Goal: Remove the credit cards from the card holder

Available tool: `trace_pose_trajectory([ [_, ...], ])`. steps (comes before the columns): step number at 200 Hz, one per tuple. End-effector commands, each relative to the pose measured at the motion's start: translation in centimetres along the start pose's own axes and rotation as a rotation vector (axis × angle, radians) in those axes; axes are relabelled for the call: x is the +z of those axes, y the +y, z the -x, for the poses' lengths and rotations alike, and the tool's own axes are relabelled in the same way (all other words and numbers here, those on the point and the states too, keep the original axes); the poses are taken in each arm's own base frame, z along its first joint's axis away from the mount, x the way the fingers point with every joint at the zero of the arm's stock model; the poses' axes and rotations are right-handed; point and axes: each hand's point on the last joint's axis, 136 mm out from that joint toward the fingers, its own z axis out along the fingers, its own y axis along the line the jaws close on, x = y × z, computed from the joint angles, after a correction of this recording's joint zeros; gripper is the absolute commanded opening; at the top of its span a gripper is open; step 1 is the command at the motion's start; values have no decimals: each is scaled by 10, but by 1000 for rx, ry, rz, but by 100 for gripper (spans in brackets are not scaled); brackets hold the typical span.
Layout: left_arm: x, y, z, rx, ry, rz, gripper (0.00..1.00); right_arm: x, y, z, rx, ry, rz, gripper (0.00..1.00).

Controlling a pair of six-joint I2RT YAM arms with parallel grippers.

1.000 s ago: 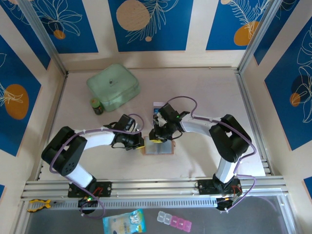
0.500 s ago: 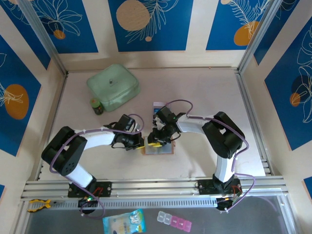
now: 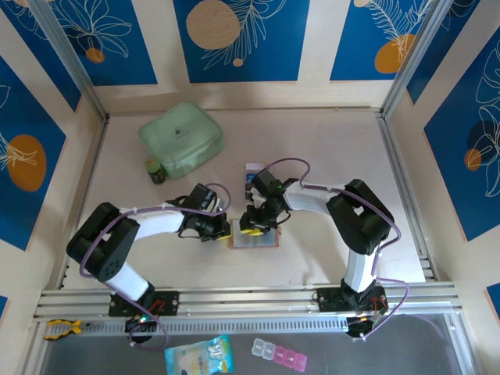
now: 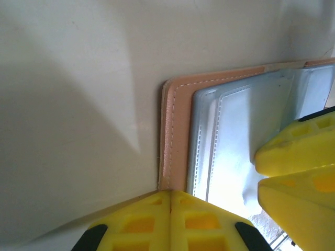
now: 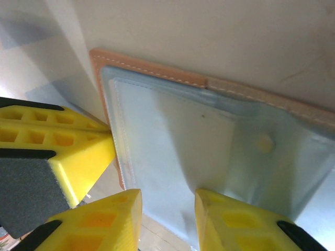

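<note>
The small flat tan-pink leather card holder (image 3: pixel 256 239) lies spread open on the pale counter (image 3: pixel 328 141), nearer the arm bases than the large mint-green zip case (image 3: pixel 181 139) and to its right, well apart from it. Its grey inner pockets face up, and its long axis runs left to right, parallel to the near counter edge. The left gripper (image 4: pixel 170 194) has its yellow jaws pressed together. Their tips sit at the card holder's left stitched border on the side toward the case, and the border is caught between them. The right gripper (image 5: pixel 167 201) comes down over the open inner face, its jaws a little way apart. The tips are at the pale pocket beside the small round snap stud (image 5: pixel 263 142), and no card shows between them. A small pale-edged credit card (image 3: pixel 251 169) with a blue face lies flat to the right of the case, partly under the right arm. A small dark jar (image 3: pixel 156 170) stands just beside the case's near-left corner.
</note>
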Motion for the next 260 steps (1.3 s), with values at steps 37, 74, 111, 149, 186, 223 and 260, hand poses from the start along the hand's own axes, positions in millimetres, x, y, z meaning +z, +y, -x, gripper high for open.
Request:
trace_pose_trajectory([
  [37, 1, 8, -2, 9, 18, 59, 0, -5, -19, -10, -7, 28, 2, 32],
  [74, -2, 3, 2, 16, 9, 58, 0, -7, -25, -10, -10, 22, 40, 31],
  [111, -13, -15, 11, 30, -22, 22, 2, -4, -30, -9, -9, 22, 84, 29],
  [149, -20, -38, 12, 42, -31, -29, 8, 1, -34, -11, -3, 29, 102, 27],
  [186, -8, -48, 9, 34, -11, -56, 18, 3, -40, -11, 13, 30, 114, 24],
  [223, 1, -45, 8, 18, -1, -51, 22, 3, -44, -10, 24, 30, 128, 23],
  [260, 5, -40, 8, 8, 2, -42, 24, 4, -45, -11, 25, 35, 135, 23],
])
